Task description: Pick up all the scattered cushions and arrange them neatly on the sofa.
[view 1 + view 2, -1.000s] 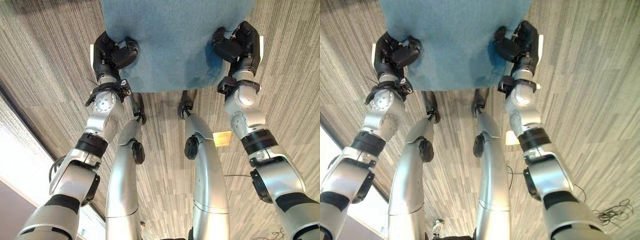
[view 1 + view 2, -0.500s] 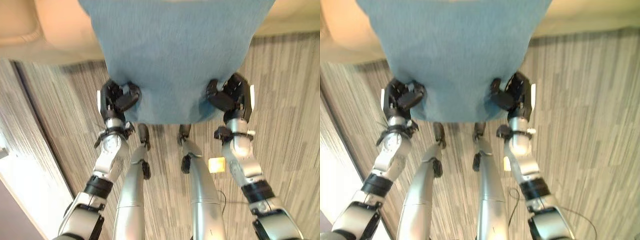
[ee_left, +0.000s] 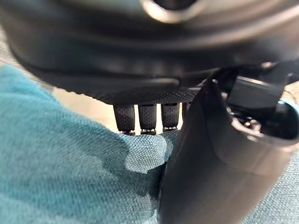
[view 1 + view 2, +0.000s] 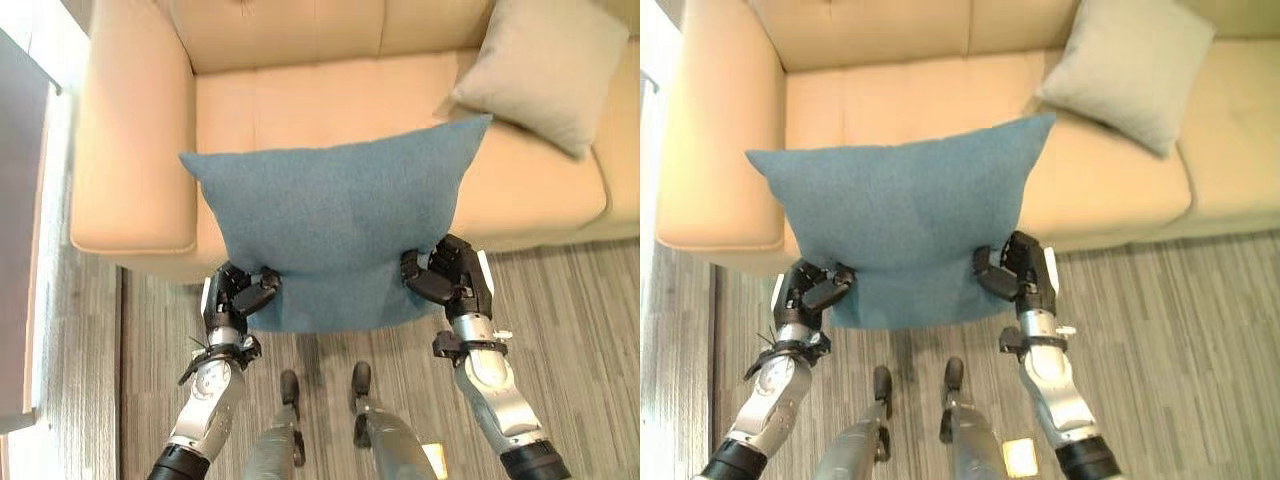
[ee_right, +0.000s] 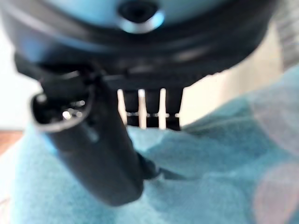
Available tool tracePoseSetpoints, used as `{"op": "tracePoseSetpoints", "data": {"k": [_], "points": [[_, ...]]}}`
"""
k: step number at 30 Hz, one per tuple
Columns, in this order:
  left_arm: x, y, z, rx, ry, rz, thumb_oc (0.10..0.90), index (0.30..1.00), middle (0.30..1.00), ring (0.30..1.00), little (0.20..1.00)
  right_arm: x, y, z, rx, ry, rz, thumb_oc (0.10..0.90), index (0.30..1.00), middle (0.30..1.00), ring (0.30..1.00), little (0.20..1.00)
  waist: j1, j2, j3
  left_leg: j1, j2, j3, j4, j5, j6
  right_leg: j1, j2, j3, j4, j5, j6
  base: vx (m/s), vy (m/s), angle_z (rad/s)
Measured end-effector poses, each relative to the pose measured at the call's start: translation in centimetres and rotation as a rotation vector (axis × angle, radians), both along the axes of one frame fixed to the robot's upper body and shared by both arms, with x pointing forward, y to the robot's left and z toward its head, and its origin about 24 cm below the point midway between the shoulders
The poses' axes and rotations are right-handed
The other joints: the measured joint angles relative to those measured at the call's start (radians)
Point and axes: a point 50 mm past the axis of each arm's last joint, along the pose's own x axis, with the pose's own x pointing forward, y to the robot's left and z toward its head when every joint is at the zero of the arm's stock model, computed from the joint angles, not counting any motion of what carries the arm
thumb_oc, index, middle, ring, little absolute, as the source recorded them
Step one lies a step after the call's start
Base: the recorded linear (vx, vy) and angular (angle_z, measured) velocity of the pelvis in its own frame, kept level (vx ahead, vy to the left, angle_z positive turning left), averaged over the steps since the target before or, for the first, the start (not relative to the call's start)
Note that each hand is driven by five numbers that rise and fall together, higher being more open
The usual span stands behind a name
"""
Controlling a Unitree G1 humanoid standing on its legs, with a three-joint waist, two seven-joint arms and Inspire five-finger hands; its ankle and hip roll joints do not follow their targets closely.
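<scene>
Since a second ago the head camera has swung up from the floor, so the sofa [image 4: 130,170] now lies ahead of the robot, and the blue cushion [image 4: 330,215], gripped as before, is held out over the front edge of its seat. From the left eye, the left hand [image 4: 238,295] is curled round the cushion's near left corner, thumb on top and fingers tucked beneath, while the right hand [image 4: 448,277] is curled the same way round the near right corner. The cushion spreads flat between them, its far corners reaching over the cream seat, and a grey cushion [image 4: 545,70] leans against the backrest partway along the sofa, its left corner just beside the blue one's far right corner. Striped carpet [image 4: 580,330] covers the floor in front of the sofa. From the right eye the scene reads the same: left hand [image 4: 810,290] and right hand [image 4: 1020,275] each clamp a near corner of the blue cushion [image 4: 900,220]. At the left wrist, the thumb [image 3: 210,163] presses down into blue fabric [image 3: 70,177] and the fingers [image 3: 147,116] hook past its edge. At the right wrist, the thumb [image 5: 93,149] likewise pinches the blue fabric [image 5: 210,177] against the fingers [image 5: 149,109] behind it.
</scene>
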Motion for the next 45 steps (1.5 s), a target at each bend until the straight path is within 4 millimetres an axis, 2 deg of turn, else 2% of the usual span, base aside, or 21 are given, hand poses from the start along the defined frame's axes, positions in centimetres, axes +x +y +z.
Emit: {"op": "tracePoseSetpoints", "data": {"k": [6,9,14,18,22,23,24,25,26,27,28,30,31,33,34,36,37,41,43,45], "points": [[-0.7,-0.1,-0.4,-0.006,0.021,-0.015,0.400,0.300,0.300,0.300,0.300,-0.7,-0.5,-0.2,-0.035,0.012,-0.003,0.400,0.300,0.300,0.300,0.300,0.002,-0.001,-0.001,0.095,-0.007,-0.015,-0.006,0.000,-0.001,0.144,0.003,-0.003,-0.094,0.023,-0.001,0.05,-0.038,0.07],[-1.0,-0.2,-0.7,-0.010,0.033,-0.013,0.400,0.300,0.300,0.300,0.300,-1.0,-0.6,-0.5,-0.046,0.025,-0.002,0.400,0.300,0.300,0.300,0.300,0.002,-0.003,-0.012,0.108,-0.004,-0.018,-0.004,0.001,-0.003,0.164,0.008,-0.003,-0.104,0.023,-0.001,-0.05,-0.091,0.03],[-1.2,-0.4,-1.1,0.000,0.059,-0.037,0.400,0.300,0.300,0.300,0.300,-1.6,-1.0,-1.3,-0.051,0.063,-0.018,0.400,0.300,0.300,0.300,0.300,0.003,-0.027,-0.027,0.097,0.001,-0.030,0.044,-0.011,-0.020,0.182,0.014,-0.004,-0.109,0.024,-0.002,-0.01,-0.029,0.05],[-1.2,-0.6,-1.3,0.017,0.068,-0.060,0.400,0.300,0.300,0.300,0.300,-1.8,-1.3,-1.5,-0.049,0.070,-0.029,0.400,0.300,0.300,0.300,0.300,0.000,-0.028,-0.028,0.087,0.001,-0.036,0.063,-0.014,-0.024,0.182,0.019,-0.005,-0.109,0.023,-0.002,0.03,0.036,0.02],[-1.1,-1.1,-1.2,0.021,0.067,-0.092,0.400,0.300,0.300,0.300,0.300,-2.0,-1.9,-1.5,-0.050,0.075,-0.055,0.400,0.300,0.300,0.300,0.300,-0.004,-0.012,-0.040,0.038,0.004,-0.045,0.094,-0.034,-0.042,0.160,0.020,-0.015,-0.109,0.025,-0.011,0.06,0.054,0.15],[-0.9,-1.3,-1.1,0.023,0.060,-0.101,0.400,0.300,0.300,0.300,0.300,-2.0,-2.1,-1.4,-0.049,0.071,-0.064,0.400,0.300,0.300,0.300,0.300,0.003,-0.022,-0.044,-0.049,-0.015,-0.043,0.199,-0.050,-0.063,0.136,0.005,0.011,-0.109,0.032,-0.027,0.17,0.136,0.22],[-0.9,-1.4,-1.1,0.021,0.061,-0.104,0.400,0.300,0.300,0.300,0.300,-2.0,-2.3,-1.4,-0.051,0.071,-0.068,0.400,0.300,0.300,0.300,0.300,0.006,-0.029,-0.044,-0.103,-0.032,-0.042,0.245,-0.082,-0.078,0.125,-0.012,0.021,-0.109,0.033,-0.036,0.15,0.118,0.19],[-1.0,-1.5,-1.3,0.020,0.067,-0.107,0.400,0.300,0.300,0.300,0.300,-2.0,-2.3,-1.4,-0.052,0.074,-0.070,0.400,0.300,0.300,0.300,0.300,0.009,-0.031,-0.043,-0.118,-0.044,-0.039,0.241,-0.086,-0.065,0.118,-0.023,0.028,-0.110,0.040,-0.027,0.30,0.177,-0.31],[-1.6,-1.3,-1.8,0.017,0.092,-0.096,0.400,0.300,0.300,0.300,0.300,-1.9,-2.0,-1.6,-0.052,0.088,-0.058,0.400,0.300,0.300,0.300,0.300,0.031,-0.018,-0.052,-0.110,-0.041,-0.043,0.168,-0.103,-0.030,0.113,-0.014,0.064,-0.104,0.041,-0.015,0.26,0.149,-0.59],[-1.9,-1.0,-2.2,0.017,0.106,-0.088,0.400,0.300,0.300,0.300,0.300,-1.9,-1.8,-1.7,-0.054,0.093,-0.047,0.400,0.300,0.300,0.300,0.300,0.033,-0.004,-0.060,-0.099,-0.035,-0.043,0.132,-0.089,-0.019,0.115,-0.005,0.074,-0.104,0.037,-0.009,0.32,0.203,-0.75],[-2.2,-0.8,-2.4,0.022,0.119,-0.081,0.400,0.300,0.300,0.300,0.300,-1.9,-1.5,-1.9,-0.052,0.103,-0.037,0.400,0.300,0.300,0.300,0.300,0.030,-0.002,-0.061,-0.076,-0.039,-0.038,0.111,-0.055,0.000,0.122,-0.007,0.085,-0.104,0.031,0.000,0.21,0.171,-0.41],[-2.2,-0.4,-2.5,0.038,0.136,-0.084,0.400,0.300,0.300,0.300,0.300,-2.0,-1.3,-2.1,-0.052,0.121,-0.031,0.400,0.300,0.300,0.300,0.300,0.028,-0.012,-0.067,-0.027,-0.058,0.001,0.066,-0.021,0.039,0.125,-0.031,0.113,-0.077,0.014,0.030,0.20,0.197,-0.39],[-2.2,-0.4,-2.5,0.041,0.136,-0.084,0.400,0.300,0.300,0.300,0.300,-2.0,-1.2,-2.2,-0.051,0.123,-0.030,0.400,0.300,0.300,0.300,0.300,0.027,-0.013,-0.069,-0.014,-0.063,0.028,0.062,-0.009,0.047,0.123,-0.043,0.115,-0.059,0.001,0.047,0.18,0.194,-0.40],[-2.3,-0.3,-2.5,0.043,0.136,-0.081,0.400,0.300,0.300,0.300,0.300,-2.0,-1.0,-2.3,-0.042,0.129,-0.029,0.400,0.300,0.300,0.300,0.300,0.030,-0.020,-0.076,0.007,-0.067,0.062,0.048,-0.008,0.073,0.099,-0.063,0.118,0.008,-0.027,0.077,0.12,0.138,-0.29],[-2.2,0.2,-2.3,0.051,0.130,-0.069,0.400,0.300,0.300,0.300,0.300,-2.1,-0.7,-2.5,-0.033,0.134,-0.021,0.400,0.300,0.300,0.300,0.300,0.026,-0.036,-0.085,0.026,-0.090,0.067,0.039,-0.017,0.094,0.082,-0.087,0.115,0.070,-0.055,0.082,0.11,0.167,-0.19],[-2.0,0.4,-2.0,0.059,0.121,-0.067,0.400,0.300,0.300,0.300,0.300,-2.0,-0.6,-2.5,-0.033,0.133,-0.011,0.400,0.300,0.300,0.300,0.300,0.026,-0.041,-0.088,0.037,-0.098,0.070,0.037,-0.026,0.105,0.053,-0.090,0.117,0.141,-0.066,0.095,0.10,0.181,-0.17],[-1.9,0.7,-1.9,0.070,0.117,-0.062,0.400,0.300,0.300,0.300,0.300,-1.9,-0.4,-2.4,-0.030,0.129,0.001,0.400,0.300,0.300,0.300,0.300,0.029,-0.038,-0.089,0.045,-0.091,0.085,0.032,-0.028,0.109,-0.009,-0.089,0.122,0.254,-0.071,0.103,0.08,0.145,-0.25],[-2.0,1.3,-2.0,0.087,0.125,-0.050,0.400,0.300,0.300,0.300,0.300,-2.0,0.4,-2.6,-0.025,0.136,0.029,0.400,0.300,0.300,0.300,0.300,0.029,-0.042,-0.090,0.091,-0.085,0.095,0.023,-0.044,0.117,-0.070,-0.105,0.108,0.420,-0.095,0.133,0.15,0.068,-0.10],[-2.0,1.6,-1.9,0.084,0.123,-0.036,0.400,0.300,0.300,0.300,0.300,-1.8,0.7,-2.6,-0.029,0.134,0.048,0.400,0.300,0.300,0.300,0.300,0.030,-0.042,-0.090,0.108,-0.083,0.093,0.007,-0.059,0.126,-0.089,-0.099,0.112,0.430,-0.134,0.122,0.26,0.001,-0.13],[-1.9,2.1,-1.8,0.084,0.119,-0.016,0.400,0.300,0.300,0.300,0.300,-1.7,1.1,-2.4,-0.032,0.129,0.076,0.400,0.300,0.300,0.300,0.300,0.029,-0.042,-0.090,0.111,-0.074,0.095,0.000,-0.080,0.130,-0.137,-0.068,0.114,0.369,-0.146,0.120,0.20,-0.028,-0.18]]}}
